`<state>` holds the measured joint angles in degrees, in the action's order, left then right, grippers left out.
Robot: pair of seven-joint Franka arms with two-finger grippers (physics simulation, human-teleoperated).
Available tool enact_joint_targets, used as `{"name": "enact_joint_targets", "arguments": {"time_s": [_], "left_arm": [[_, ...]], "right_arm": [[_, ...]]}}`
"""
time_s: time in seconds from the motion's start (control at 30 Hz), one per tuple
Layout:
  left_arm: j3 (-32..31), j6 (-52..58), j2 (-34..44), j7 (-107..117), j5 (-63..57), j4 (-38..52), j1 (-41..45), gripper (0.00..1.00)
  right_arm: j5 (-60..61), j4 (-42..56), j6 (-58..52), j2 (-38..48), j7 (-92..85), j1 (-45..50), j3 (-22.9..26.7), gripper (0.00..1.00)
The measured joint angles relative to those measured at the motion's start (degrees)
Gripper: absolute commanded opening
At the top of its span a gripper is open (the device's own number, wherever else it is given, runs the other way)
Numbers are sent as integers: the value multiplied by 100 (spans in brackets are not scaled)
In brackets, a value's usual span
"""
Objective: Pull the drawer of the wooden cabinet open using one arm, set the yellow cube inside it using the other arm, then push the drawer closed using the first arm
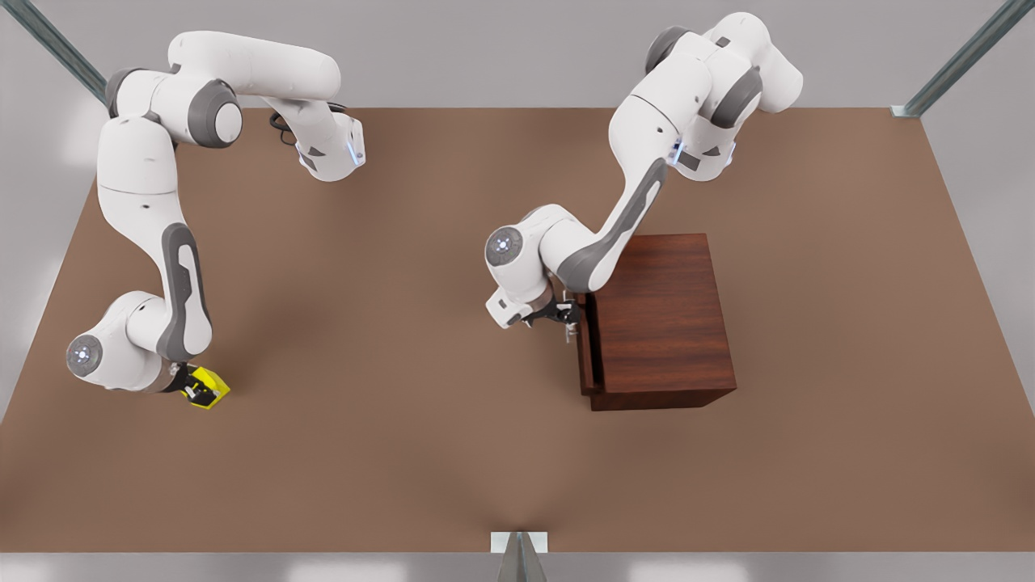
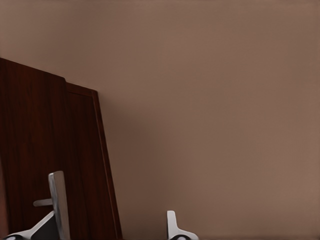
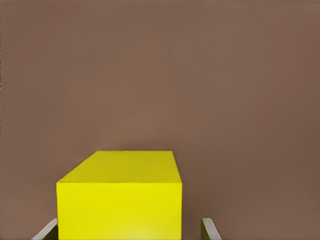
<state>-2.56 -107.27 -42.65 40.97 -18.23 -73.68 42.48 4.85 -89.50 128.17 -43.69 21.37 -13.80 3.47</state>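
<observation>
I see the left gripper (image 1: 568, 317) open at the drawer (image 1: 589, 343) handle; the right gripper (image 1: 196, 390), well away from the wooden cabinet (image 1: 663, 315), straddles the yellow cube (image 1: 212, 385), fingers not touching it.

I see a broad matte brown rectangular tabletop (image 1: 453, 339) under soft even light, pale grey walls (image 1: 501, 48) behind it, and slanted grey metal frame struts (image 1: 954, 65) at its far corners.
</observation>
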Motion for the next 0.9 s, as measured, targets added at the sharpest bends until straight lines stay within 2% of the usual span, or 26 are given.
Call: {"name": "enact_joint_targets", "arguments": {"time_s": [0.6,0.77,0.9], "left_arm": [[2,-210,-195,344,-6,294,227,100],[2,-287,-216,455,-9,306,271,100],[2,-324,-217,537,-11,310,322,100]], "right_arm": [[35,36,124,-105,-49,30,-4,100],[47,42,121,-103,-47,28,-4,80],[54,51,117,-103,-41,30,-4,73]]}}
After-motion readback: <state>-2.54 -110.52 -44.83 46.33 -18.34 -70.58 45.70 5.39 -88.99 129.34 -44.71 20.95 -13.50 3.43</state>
